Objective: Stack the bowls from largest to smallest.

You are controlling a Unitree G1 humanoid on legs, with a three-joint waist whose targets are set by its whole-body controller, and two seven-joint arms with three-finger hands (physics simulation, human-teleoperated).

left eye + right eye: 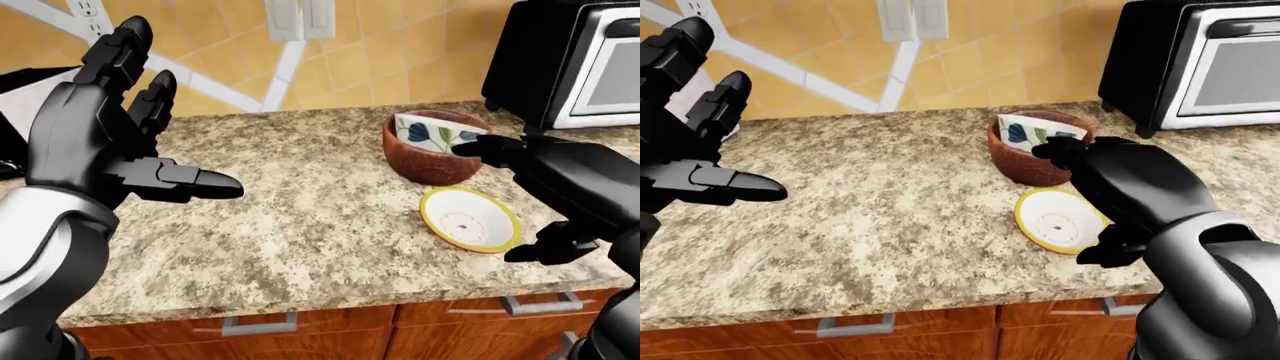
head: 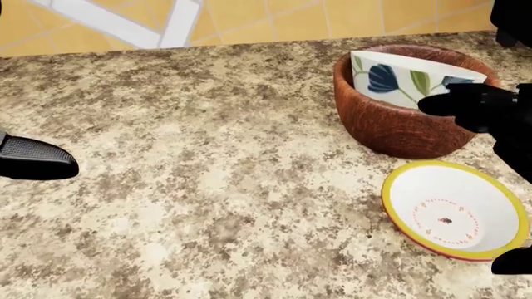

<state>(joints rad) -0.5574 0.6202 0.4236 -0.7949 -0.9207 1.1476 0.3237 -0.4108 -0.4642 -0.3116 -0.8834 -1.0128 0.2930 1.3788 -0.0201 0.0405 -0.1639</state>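
Right now the brown wooden bowl (image 2: 407,118) sits on the speckled granite worktop (image 2: 207,187) toward the upper right of the head view, near the tiled wall. Inside it a white bowl with blue and green leaf print (image 2: 399,78) is lodged tilted, one edge up above the wooden rim, not seated flat. Just below the wooden bowl in the head view, near it but whether they touch is unclear, a shallow white bowl with a yellow rim (image 2: 453,208) lies upright on the worktop, small dark mark at its centre.

Right hand (image 1: 530,195) spreads open over the two bowls: one finger (image 1: 480,148) points at the wooden bowl's rim on its right side, close to the leaf bowl's edge, contact not clear; another fingertip hangs past the lower right rim of the yellow-rimmed bowl. It grips nothing.

Left hand (image 1: 130,127) is raised well to the left in the left-eye view, palm up, fingers spread, thumb stretched out over the worktop, empty and well apart from all bowls.

Black toaster oven (image 1: 575,60) stands at the far right of the worktop. Wooden cabinet fronts with metal handles (image 1: 260,324) run below the worktop edge.
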